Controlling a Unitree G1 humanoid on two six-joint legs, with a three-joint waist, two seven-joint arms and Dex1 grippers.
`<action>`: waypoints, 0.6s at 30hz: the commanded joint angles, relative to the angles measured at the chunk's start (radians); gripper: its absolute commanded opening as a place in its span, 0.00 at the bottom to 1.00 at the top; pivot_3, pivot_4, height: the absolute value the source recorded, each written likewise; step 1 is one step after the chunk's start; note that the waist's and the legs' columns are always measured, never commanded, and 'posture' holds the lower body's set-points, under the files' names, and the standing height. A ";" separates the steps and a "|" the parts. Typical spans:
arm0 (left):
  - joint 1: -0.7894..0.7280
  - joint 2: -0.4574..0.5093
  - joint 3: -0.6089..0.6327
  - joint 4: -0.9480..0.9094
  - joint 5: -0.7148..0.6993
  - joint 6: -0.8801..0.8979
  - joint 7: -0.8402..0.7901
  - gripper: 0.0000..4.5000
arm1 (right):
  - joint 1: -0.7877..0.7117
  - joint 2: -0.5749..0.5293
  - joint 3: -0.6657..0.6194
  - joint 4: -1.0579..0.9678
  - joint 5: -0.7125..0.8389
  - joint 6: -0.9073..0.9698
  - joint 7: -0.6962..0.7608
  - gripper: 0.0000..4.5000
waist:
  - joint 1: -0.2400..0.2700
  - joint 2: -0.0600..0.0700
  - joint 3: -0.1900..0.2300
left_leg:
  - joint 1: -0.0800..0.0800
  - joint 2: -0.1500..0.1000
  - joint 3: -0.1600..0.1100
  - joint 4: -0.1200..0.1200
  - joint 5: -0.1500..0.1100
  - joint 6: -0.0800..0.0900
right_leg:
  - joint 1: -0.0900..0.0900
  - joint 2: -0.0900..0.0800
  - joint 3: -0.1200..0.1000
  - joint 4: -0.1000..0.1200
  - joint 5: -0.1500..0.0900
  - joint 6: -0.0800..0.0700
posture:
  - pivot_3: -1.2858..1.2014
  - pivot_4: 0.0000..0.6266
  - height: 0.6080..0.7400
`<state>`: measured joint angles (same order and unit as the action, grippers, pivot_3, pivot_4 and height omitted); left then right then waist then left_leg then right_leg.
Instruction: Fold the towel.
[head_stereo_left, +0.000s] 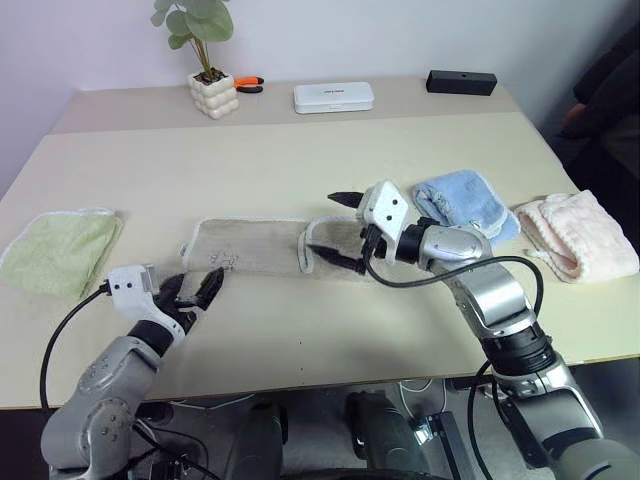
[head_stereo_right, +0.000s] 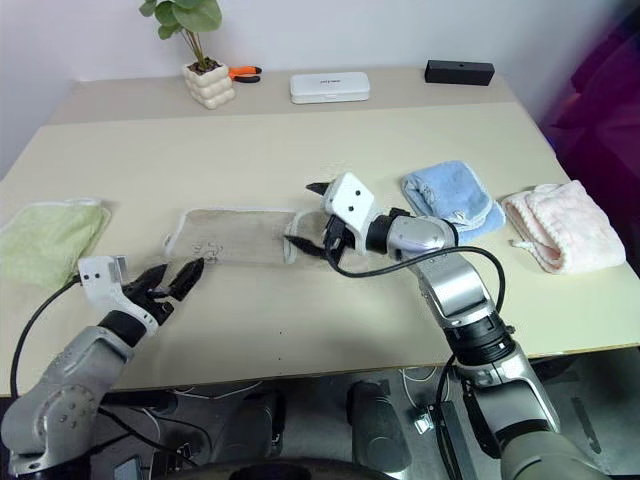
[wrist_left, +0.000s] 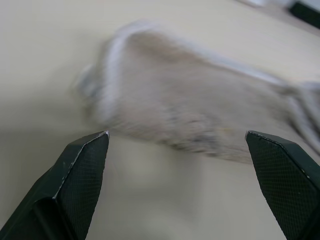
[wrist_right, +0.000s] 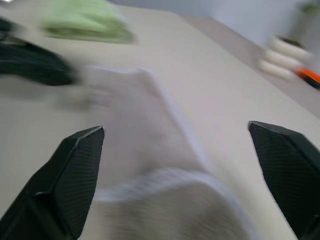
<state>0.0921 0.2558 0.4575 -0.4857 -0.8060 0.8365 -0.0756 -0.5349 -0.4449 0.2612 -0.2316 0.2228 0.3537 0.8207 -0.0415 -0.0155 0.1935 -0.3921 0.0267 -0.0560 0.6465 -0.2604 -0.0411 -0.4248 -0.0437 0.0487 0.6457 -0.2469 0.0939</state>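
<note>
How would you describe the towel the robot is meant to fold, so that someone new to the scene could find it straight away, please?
Look at the long beige table; near its middle, between the open left gripper and the open right gripper, lies the towel. It is a flat beige-tan strip with white edging. The light-green towel, light-blue towel and pink towel differ from it in colour.

Bare worktop (head_stereo_left: 330, 160) lies open beyond the towel (head_stereo_left: 255, 246) and along the near edge. A green cloth (head_stereo_left: 60, 250) bounds the left; a blue cloth (head_stereo_left: 462, 203) and pink cloth (head_stereo_left: 575, 233) crowd the right. A potted plant (head_stereo_left: 205, 60), white case (head_stereo_left: 333, 97) and black box (head_stereo_left: 461, 82) line the far side.
</note>
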 joint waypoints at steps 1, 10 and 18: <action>-0.049 -0.035 0.081 0.046 -0.127 0.083 0.130 1.00 | 0.014 0.002 0.000 -0.062 0.022 -0.008 0.023 0.98 | 0.002 0.000 0.000 | 0.001 0.000 0.000 0.000 0.000 0.000 | 0.001 0.000 0.000 0.000 0.000 0.000 | 0.52 0.24 0.98; -0.270 -0.122 0.093 0.198 -0.340 0.151 0.357 1.00 | 0.060 0.037 0.064 -0.104 -0.027 -0.023 0.009 0.98 | 0.027 0.000 -0.001 | 0.001 -0.002 -0.001 0.001 0.001 -0.001 | 0.003 -0.001 -0.001 0.000 0.000 0.000 | 0.52 0.24 0.98; -0.325 -0.146 0.087 0.233 -0.369 0.099 0.426 0.30 | 0.088 0.045 0.074 -0.124 -0.033 -0.012 -0.009 1.00 | 0.030 -0.001 -0.001 | 0.001 -0.004 -0.002 0.001 0.002 -0.003 | 0.004 -0.003 -0.001 -0.002 -0.001 -0.001 | 0.52 0.24 0.98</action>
<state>-0.2277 0.1045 0.5565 -0.2385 -1.1570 0.9505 0.3508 -0.4472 -0.4095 0.3395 -0.3107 0.1887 0.3543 0.8189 -0.0115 -0.0163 0.1929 -0.3911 0.0232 -0.0580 0.6470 -0.2587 -0.0443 -0.4209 -0.0465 0.0476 0.6441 -0.2475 0.0925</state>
